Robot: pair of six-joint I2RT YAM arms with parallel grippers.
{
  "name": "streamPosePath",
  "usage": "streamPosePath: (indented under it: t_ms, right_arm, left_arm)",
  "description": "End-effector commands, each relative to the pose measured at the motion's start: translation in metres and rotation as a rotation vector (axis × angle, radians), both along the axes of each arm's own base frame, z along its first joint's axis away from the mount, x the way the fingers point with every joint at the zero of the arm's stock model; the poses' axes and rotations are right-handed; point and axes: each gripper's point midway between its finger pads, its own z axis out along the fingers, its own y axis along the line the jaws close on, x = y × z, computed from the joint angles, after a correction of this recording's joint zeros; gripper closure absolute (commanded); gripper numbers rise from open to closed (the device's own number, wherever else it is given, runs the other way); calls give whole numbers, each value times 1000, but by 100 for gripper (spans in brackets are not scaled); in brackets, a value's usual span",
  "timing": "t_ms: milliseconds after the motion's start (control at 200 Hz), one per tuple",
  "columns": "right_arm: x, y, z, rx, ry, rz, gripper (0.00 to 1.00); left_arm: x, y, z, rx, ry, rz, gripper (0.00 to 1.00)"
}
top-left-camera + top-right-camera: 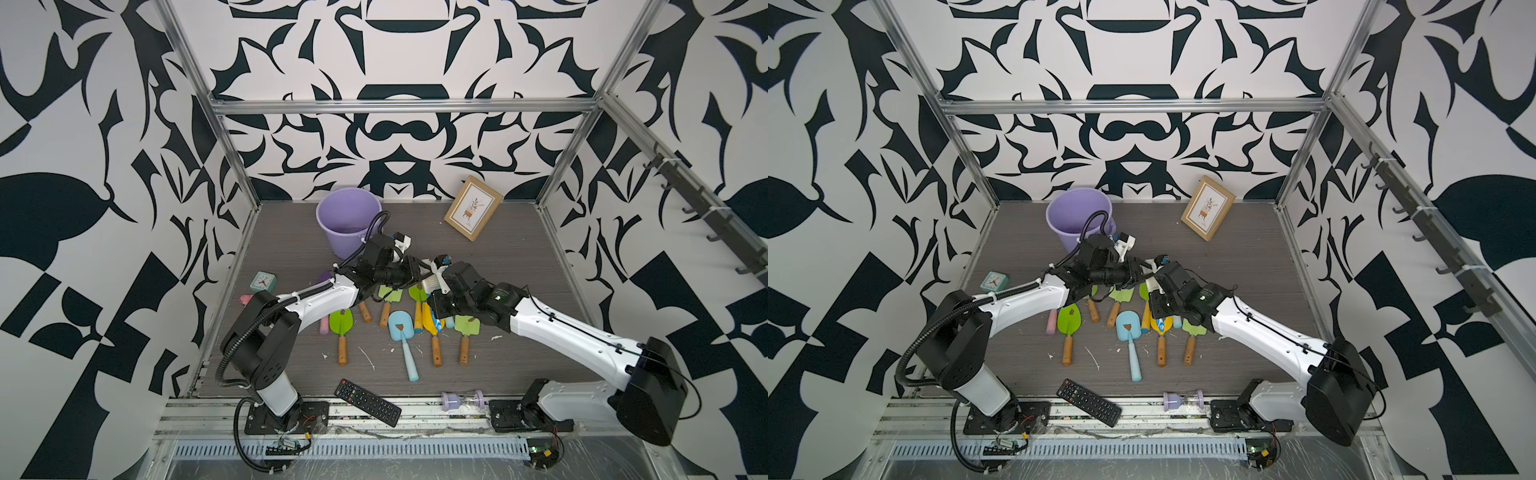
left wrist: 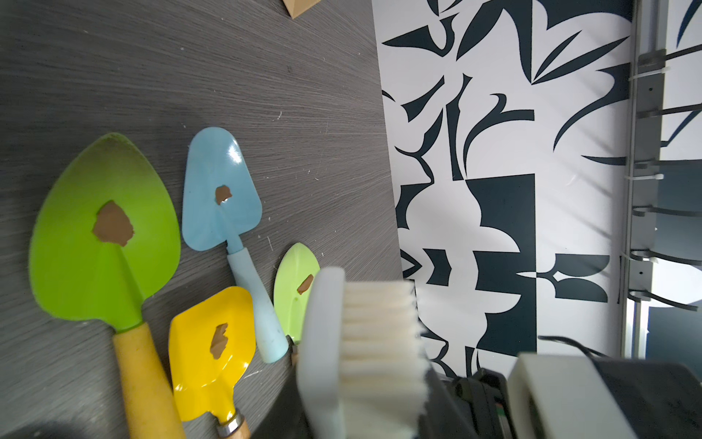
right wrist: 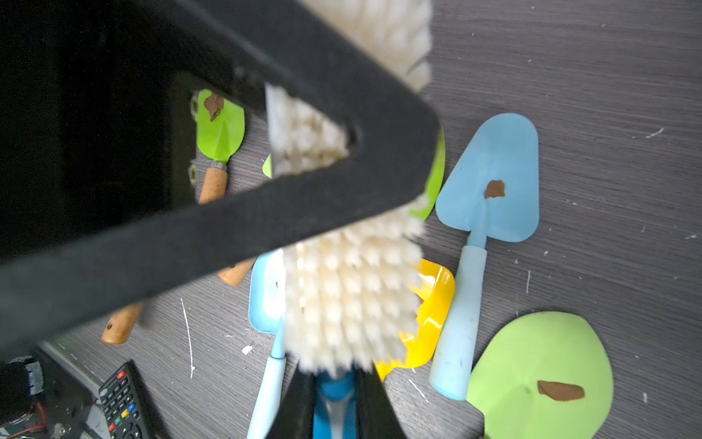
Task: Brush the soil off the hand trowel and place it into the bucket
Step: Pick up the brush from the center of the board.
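Several trowels (image 1: 401, 326), soil (image 2: 113, 224) on their blades, lie on the grey tabletop (image 1: 519, 257) between patterned walls (image 1: 395, 137); lilac bucket (image 1: 347, 216) upright behind them. Right gripper (image 3: 334, 410) clamps the brush (image 3: 349, 304); left gripper (image 1: 415, 270) by its head, hold unclear.

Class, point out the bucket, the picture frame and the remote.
bucket (image 1: 343, 247), in a top view, on its outer wall.
picture frame (image 1: 473, 208), in a top view, on its white print.
remote (image 1: 368, 402), in a top view, on its buttons.
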Motion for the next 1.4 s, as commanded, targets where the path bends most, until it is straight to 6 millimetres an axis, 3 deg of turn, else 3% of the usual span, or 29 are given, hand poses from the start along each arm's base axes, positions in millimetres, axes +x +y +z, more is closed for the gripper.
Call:
streamPosePath:
  t_ms: [0, 50, 310, 425, 600, 730, 930, 1165, 1395]
  right_arm:
    - [15, 22, 41, 111, -113, 35, 100]
    - [16, 22, 43, 114, -118, 37, 98]
    - [21, 16, 60, 219, -90, 55, 51]
    - [24, 3, 71, 338, -48, 37, 39]
    - [27, -24, 112, 711, -35, 8, 41]
    - [23, -20, 124, 910, 11, 32, 49]
    - [22, -21, 128, 1047, 12, 27, 50]
    - [29, -26, 133, 1093, 16, 23, 48]
    - [32, -22, 143, 1291, 50, 90, 51]
  left_arm:
    - [-2, -1, 5, -1, -18, -46, 100]
    - [-1, -1, 8, -3, -30, -51, 100]
    - [5, -1, 19, -48, -70, -80, 100]
    - [10, 5, 26, -111, -46, -95, 100]
    - [24, 26, 74, -376, -97, -111, 100]
    - [31, 33, 109, -560, -118, -117, 100]
    - [41, 32, 114, -676, -85, -127, 100]
    - [28, 37, 124, -661, -147, -147, 100]
    - [20, 39, 139, -676, -206, -181, 100]
